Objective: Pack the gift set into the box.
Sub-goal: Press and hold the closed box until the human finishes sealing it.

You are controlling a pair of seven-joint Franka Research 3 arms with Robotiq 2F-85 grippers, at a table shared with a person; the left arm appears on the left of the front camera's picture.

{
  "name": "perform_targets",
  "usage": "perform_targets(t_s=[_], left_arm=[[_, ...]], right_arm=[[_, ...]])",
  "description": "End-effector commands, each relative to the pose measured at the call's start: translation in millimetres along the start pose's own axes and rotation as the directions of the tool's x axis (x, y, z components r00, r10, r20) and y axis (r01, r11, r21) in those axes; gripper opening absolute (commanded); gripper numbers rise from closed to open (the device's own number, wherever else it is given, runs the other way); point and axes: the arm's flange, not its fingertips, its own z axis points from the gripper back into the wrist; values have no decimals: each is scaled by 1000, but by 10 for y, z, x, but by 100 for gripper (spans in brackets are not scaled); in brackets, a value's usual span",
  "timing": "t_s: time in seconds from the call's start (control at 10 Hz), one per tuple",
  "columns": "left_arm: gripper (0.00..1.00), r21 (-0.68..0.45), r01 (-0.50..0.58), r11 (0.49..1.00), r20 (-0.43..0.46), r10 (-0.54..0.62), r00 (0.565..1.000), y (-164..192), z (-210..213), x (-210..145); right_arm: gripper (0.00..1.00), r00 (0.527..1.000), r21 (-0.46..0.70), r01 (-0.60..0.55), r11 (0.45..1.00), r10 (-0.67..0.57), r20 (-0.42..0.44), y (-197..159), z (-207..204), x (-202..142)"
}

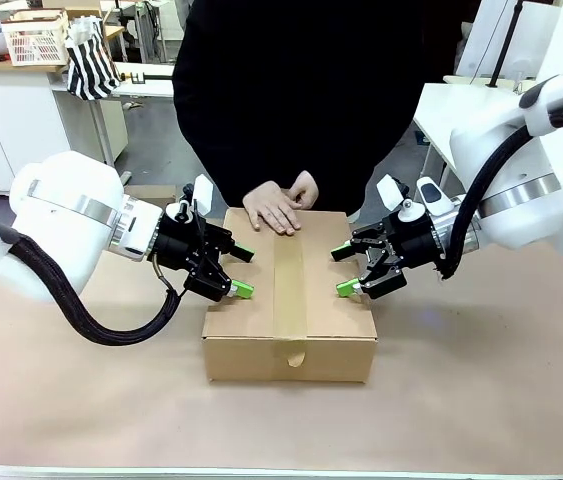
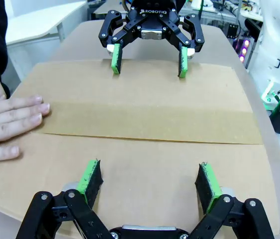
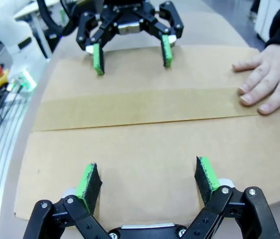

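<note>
The box [image 1: 291, 300], closed and taped at table centre with its seam running 12 to 6, is flanked equally by the left gripper [image 1: 243, 271] at 9 and the right gripper [image 1: 343, 270] at 3, both spread wide and empty.

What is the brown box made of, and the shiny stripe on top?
The closed brown rectangular box looks like matte cardboard: plain, papery, with folded edges. The slightly glossy brown strip along its top seam seems to be packing tape, running over the front edge.
</note>
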Motion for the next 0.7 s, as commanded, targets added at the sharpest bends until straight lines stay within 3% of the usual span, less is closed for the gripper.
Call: perform_targets(t_s=[0.0,0.6], left_arm=[[100,7,5,1000,7,-5,1000,-14,-6,-26],[100,7,5,1000,7,-5,1000,-14,-6,-26]], right_arm=[[100,1000,-9,-6,1000,6,-14,-5,-16,9],[100,1000,-9,-6,1000,6,-14,-5,-16,9]])
